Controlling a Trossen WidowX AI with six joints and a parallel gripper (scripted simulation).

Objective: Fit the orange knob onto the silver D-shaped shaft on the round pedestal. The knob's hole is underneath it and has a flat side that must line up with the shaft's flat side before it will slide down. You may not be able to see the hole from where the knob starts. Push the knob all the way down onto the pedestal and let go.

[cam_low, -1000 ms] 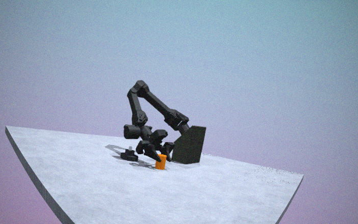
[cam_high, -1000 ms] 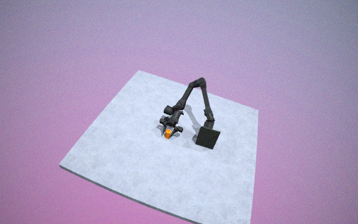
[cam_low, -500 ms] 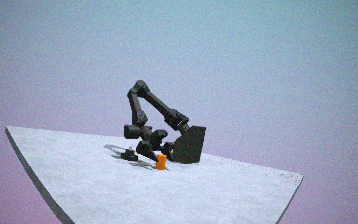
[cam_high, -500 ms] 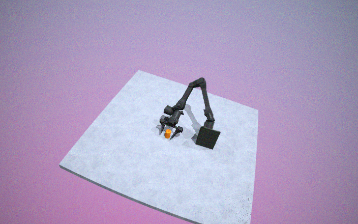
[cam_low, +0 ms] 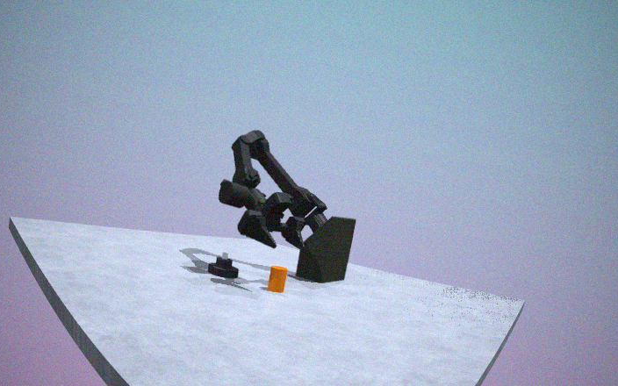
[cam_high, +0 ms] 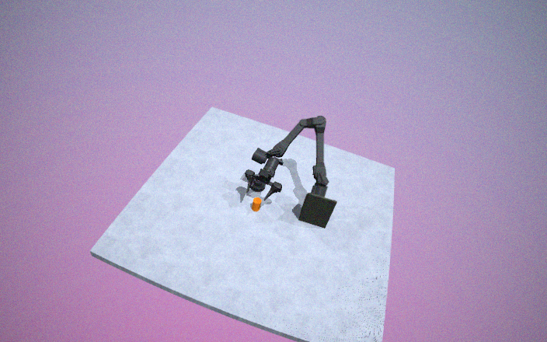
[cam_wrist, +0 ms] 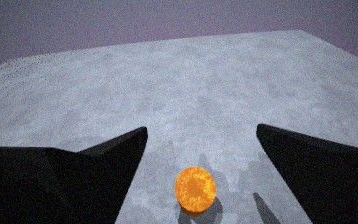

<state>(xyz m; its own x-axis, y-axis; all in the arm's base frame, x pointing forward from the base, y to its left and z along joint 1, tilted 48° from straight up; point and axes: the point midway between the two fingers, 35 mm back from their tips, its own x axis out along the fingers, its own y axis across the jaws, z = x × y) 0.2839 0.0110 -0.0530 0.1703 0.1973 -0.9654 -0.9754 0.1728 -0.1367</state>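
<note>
The orange knob [cam_high: 256, 204] [cam_low: 276, 279] [cam_wrist: 195, 189] stands upright on the table, its hole hidden underneath. My gripper [cam_high: 253, 197] [cam_low: 289, 246] [cam_wrist: 200, 130] is wide open and empty, its fingertips above the knob's height. In the wrist view the knob shows low in the picture, between the two fingers. The black round pedestal [cam_low: 223, 271] stands on the table to the left of the knob in the exterior view. Its silver shaft [cam_low: 225, 255] points up bare; its flat side cannot be made out. The pedestal is hidden in the top view and out of the wrist view.
The arm's dark block-shaped base [cam_high: 317, 210] [cam_low: 326, 249] stands on the pale table [cam_high: 224, 263] [cam_low: 263, 336] [cam_wrist: 180, 80], to the right of the knob in the top and exterior views. The arm arches from it over the table, and its shadows fall near the pedestal.
</note>
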